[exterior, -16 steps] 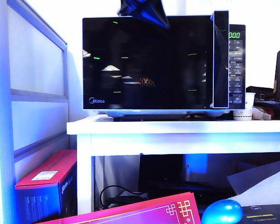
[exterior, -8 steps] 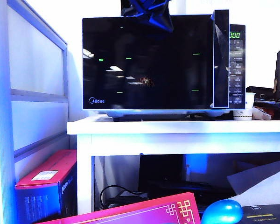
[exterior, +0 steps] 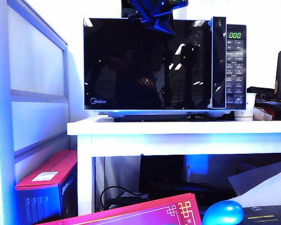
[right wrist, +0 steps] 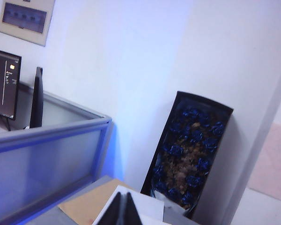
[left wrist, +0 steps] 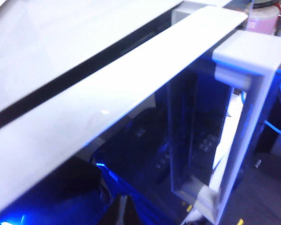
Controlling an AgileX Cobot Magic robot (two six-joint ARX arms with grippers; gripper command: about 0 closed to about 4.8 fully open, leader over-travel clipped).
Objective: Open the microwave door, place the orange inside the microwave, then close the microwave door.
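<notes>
Left gripper [exterior: 154, 14] sits dark at the microwave's top edge, whether spread or pressed together I cannot tell. Below it the glossy black glass microwave door [exterior: 147, 63] with white "Midea" logo stands slightly ajar; beside its vertical handle strip [exterior: 219, 61] the green display [exterior: 234, 35] reads "000". Right gripper [right wrist: 123, 208], fingers pressed together, holds nothing and faces a white wall.

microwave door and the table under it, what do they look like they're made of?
The microwave door: apparently glossy black glass, since it mirrors ceiling lights and the room; the white logo looks printed on. Its vertical handle strip: glossy black, likely plastic or glass, hard to say which. Table: white and smooth, probably painted or laminated board; matte, no reflections.
</notes>
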